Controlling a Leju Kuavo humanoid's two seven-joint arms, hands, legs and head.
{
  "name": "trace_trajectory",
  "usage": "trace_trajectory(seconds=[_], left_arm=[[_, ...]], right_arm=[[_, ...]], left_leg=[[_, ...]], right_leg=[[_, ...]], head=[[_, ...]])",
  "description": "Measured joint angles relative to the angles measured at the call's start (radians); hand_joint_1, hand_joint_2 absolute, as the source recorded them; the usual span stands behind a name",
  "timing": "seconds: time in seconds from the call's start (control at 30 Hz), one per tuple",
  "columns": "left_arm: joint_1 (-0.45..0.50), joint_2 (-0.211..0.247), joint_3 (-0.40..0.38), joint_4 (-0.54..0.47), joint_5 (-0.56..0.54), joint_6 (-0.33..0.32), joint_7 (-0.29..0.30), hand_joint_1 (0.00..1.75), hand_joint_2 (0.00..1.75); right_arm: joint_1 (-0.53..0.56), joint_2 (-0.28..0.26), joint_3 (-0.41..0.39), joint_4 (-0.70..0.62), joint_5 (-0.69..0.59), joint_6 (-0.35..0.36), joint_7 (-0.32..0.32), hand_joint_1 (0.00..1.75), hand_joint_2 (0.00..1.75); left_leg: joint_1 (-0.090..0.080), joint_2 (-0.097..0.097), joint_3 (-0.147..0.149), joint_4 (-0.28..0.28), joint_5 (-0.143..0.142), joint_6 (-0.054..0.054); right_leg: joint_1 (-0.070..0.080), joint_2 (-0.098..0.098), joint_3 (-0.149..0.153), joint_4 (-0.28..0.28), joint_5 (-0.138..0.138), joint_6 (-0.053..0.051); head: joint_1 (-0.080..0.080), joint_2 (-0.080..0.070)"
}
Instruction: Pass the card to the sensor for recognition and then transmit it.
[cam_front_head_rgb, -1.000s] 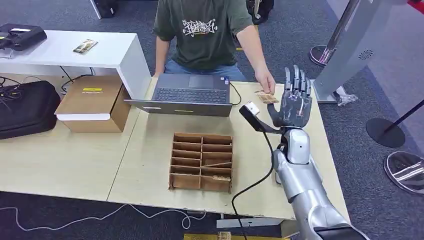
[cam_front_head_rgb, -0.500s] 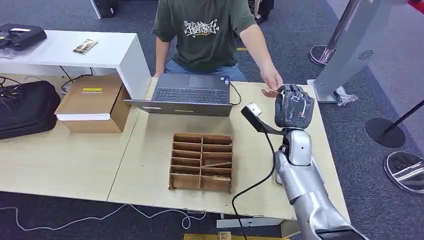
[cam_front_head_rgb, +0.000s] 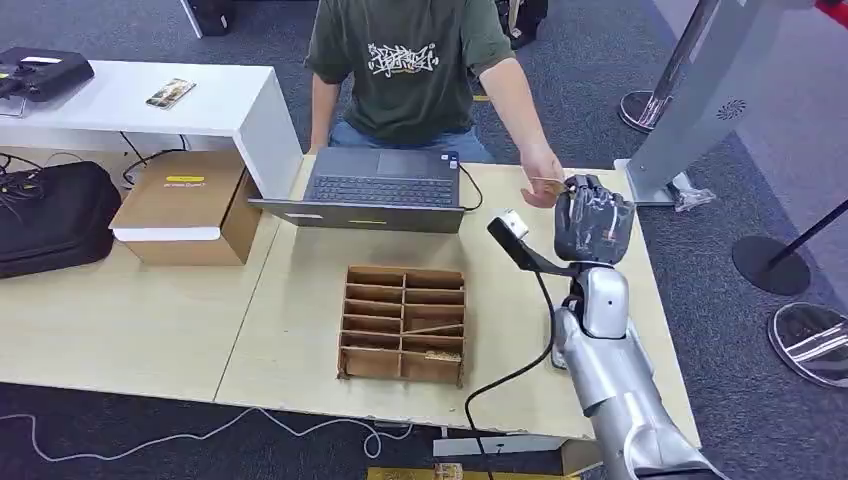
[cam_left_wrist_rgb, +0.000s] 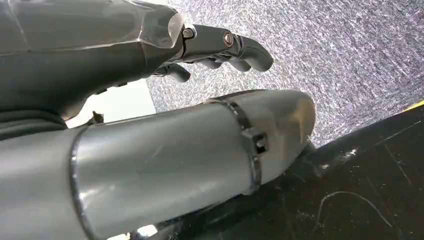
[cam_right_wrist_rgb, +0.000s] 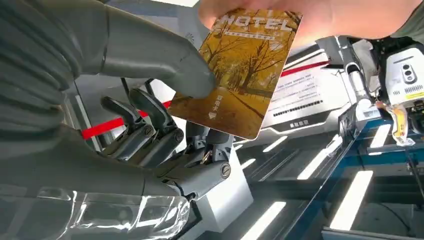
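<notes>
My right hand (cam_front_head_rgb: 592, 222) is raised over the far right part of the light wooden table (cam_front_head_rgb: 150, 320), fingers curled in. In the right wrist view my thumb (cam_right_wrist_rgb: 165, 55) presses on the face of the card (cam_right_wrist_rgb: 240, 70), a yellow hotel card with autumn trees, and my darker fingers (cam_right_wrist_rgb: 150, 125) fold in behind it, so I have a grip on its lower half. A person's hand (cam_front_head_rgb: 545, 168) pinches the card's opposite edge from across the table, so it is held from both ends, in the air above the table's far edge.

My left hand (cam_left_wrist_rgb: 220, 47) hangs beside my body over grey carpet (cam_left_wrist_rgb: 350, 45), holding nothing, fingers loosely curled with gaps between them.

To the inner side of my right hand a small sensor head (cam_front_head_rgb: 511, 222) stands out on a dark bracket, its cable (cam_front_head_rgb: 510, 375) running down and off the near table edge. Between the sensor and the laptop (cam_front_head_rgb: 385, 188) is a strip of bare tabletop. The cardboard divider box (cam_front_head_rgb: 404, 322) sits toward the near side, well apart from my hand. To the outer side the table edge is close under my forearm, and past it stands a grey kiosk (cam_front_head_rgb: 700, 90) on the carpet.

Further left lie a cardboard carton (cam_front_head_rgb: 185, 205), a black bag (cam_front_head_rgb: 50, 215) and a white desk (cam_front_head_rgb: 130, 95).
</notes>
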Motion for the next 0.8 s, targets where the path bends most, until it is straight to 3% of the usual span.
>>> trace_trajectory(seconds=[0.17,0.37,0.5,0.8], left_arm=[[0.0,0.0,0.0,0.0,0.004,-0.005,0.001,0.0,0.0],[0.0,0.001,0.0,0.0,0.023,-0.013,0.007,0.0,0.0],[0.0,0.003,0.0,0.0,0.026,-0.011,0.013,0.0,0.0],[0.0,0.003,0.0,0.0,0.018,0.004,0.019,0.0,0.0]], right_arm=[[0.007,0.0,-0.001,-0.006,-0.014,0.02,-0.003,1.75,1.75],[0.018,0.009,-0.048,-0.041,-0.3,0.183,-0.108,1.75,1.75],[0.028,0.017,-0.074,-0.083,-0.434,0.273,-0.138,1.75,1.75],[0.028,0.017,-0.094,-0.107,-0.518,0.321,-0.128,1.75,1.75]], left_leg=[[0.0,0.0,0.0,0.0,0.0,0.0],[0.0,0.0,0.0,0.0,0.0,0.0],[0.0,0.0,0.0,0.0,0.0,0.0],[0.0,0.0,0.0,0.0,0.0,0.0]], right_leg=[[0.0,0.0,0.0,0.0,0.0,0.0],[0.0,0.0,0.0,0.0,0.0,0.0],[0.0,0.0,0.0,0.0,0.0,0.0],[0.0,0.0,0.0,0.0,0.0,0.0]], head=[[0.0,0.0],[0.0,0.0],[0.0,0.0],[0.0,0.0]])
